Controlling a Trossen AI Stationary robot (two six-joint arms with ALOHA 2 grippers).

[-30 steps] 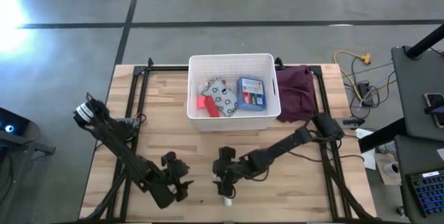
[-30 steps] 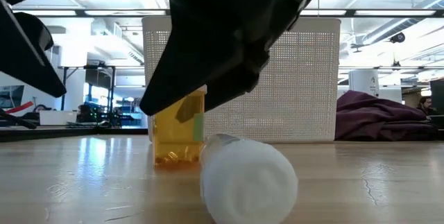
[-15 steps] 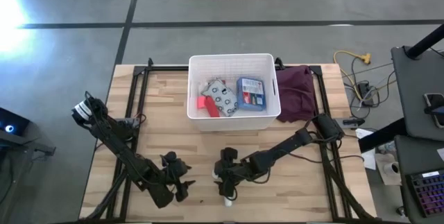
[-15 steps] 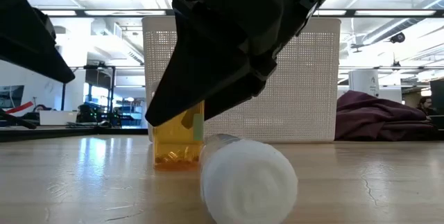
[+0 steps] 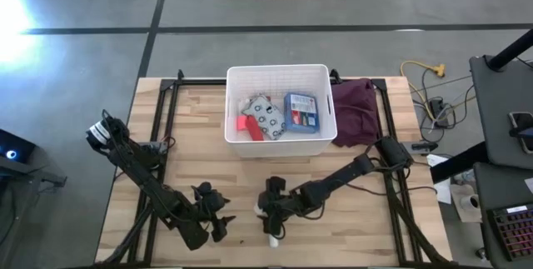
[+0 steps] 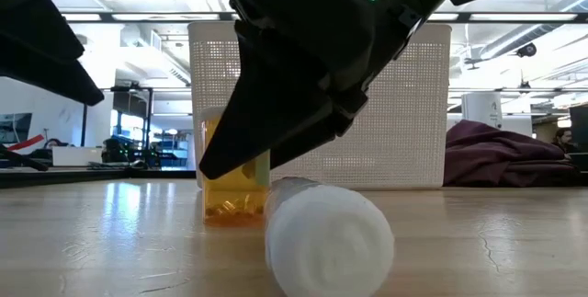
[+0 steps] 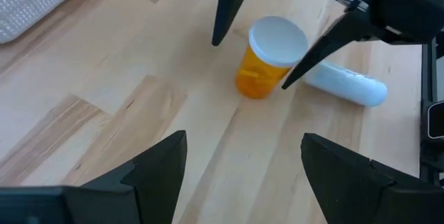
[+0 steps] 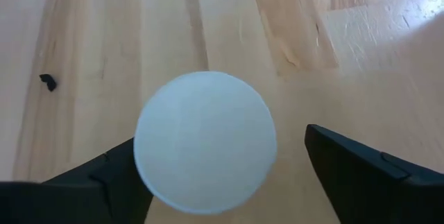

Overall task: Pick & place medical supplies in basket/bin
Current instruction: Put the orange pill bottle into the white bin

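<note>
orange pill bottle (image 7: 266,58), label unreadable, white cap (image 8: 205,141)

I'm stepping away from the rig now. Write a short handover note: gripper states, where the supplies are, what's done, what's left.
Right gripper: jaws open, straddling the upright orange pill bottle with the white cap at the table's near edge; no contact to be seen.
Left gripper: jaws open, empty, waiting just left of it.
White bottle: lying on its side beside the orange one.
Basket: already holds the blue box, the grey-white patterned pack and a red piece.
Maroon cloth: right of the basket.
Left: grasp and bin the orange bottle, then the white bottle.
</note>
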